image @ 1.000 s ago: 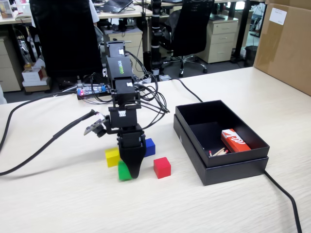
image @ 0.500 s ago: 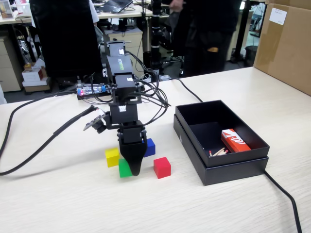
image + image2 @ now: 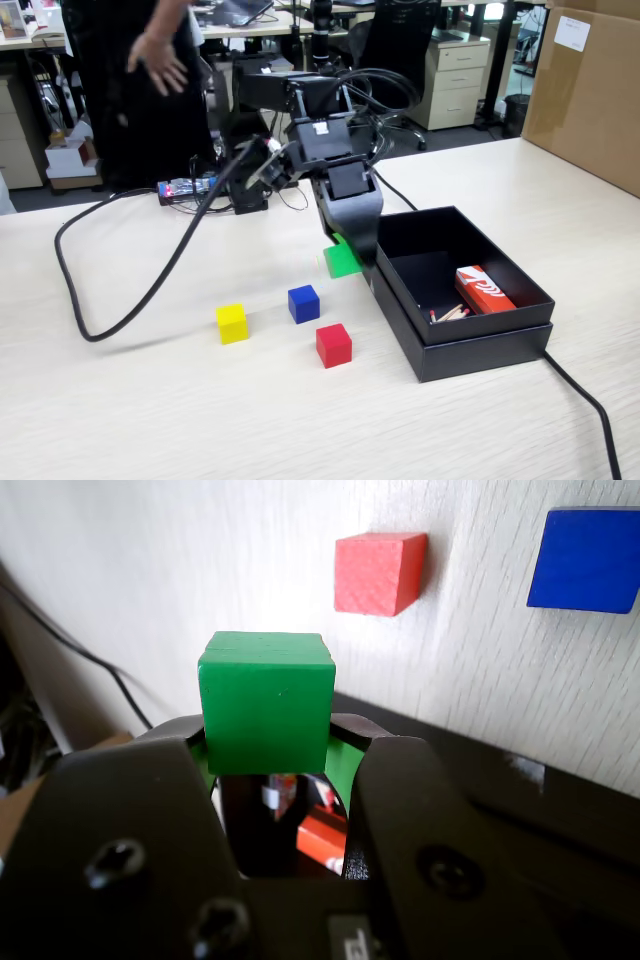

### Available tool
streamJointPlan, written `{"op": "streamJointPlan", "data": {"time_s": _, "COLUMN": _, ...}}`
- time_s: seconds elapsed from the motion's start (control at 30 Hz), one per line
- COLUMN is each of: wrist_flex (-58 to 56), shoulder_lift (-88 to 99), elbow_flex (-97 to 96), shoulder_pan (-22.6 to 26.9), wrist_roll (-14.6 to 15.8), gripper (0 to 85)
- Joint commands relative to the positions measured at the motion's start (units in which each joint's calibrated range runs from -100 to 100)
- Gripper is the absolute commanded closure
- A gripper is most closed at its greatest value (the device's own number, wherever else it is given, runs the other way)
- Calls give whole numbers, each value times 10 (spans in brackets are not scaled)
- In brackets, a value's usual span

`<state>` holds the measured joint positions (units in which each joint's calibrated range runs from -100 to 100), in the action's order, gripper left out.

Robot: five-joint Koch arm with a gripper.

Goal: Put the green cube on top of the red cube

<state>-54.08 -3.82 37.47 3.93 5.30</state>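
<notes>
My gripper is shut on the green cube and holds it in the air beside the black box's left rim. In the wrist view the green cube sits clamped between the two black jaws of the gripper. The red cube rests on the table below and toward the front of the held cube. In the wrist view the red cube lies at the top, apart from the green one.
A blue cube and a yellow cube lie left of the red one. An open black box with a red-and-white packet stands on the right. A black cable loops across the table's left. A person stands behind.
The arm has lifted the green cube from the table among the other cubes and swung it up and right to the box's edge. The cable shifted with it.
</notes>
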Motion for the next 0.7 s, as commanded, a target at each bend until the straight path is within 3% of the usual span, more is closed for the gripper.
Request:
{"op": "streamJointPlan", "data": {"time_s": 0.0, "wrist_flex": -1, "shoulder_lift": -1, "elbow_flex": 48, "shoulder_pan": 3, "wrist_roll": 0, "gripper": 830}}
{"op": "streamJointPlan", "data": {"time_s": 0.67, "wrist_flex": 11, "shoulder_lift": -164, "elbow_flex": 73, "shoulder_pan": -11, "wrist_roll": 0, "gripper": 825}}
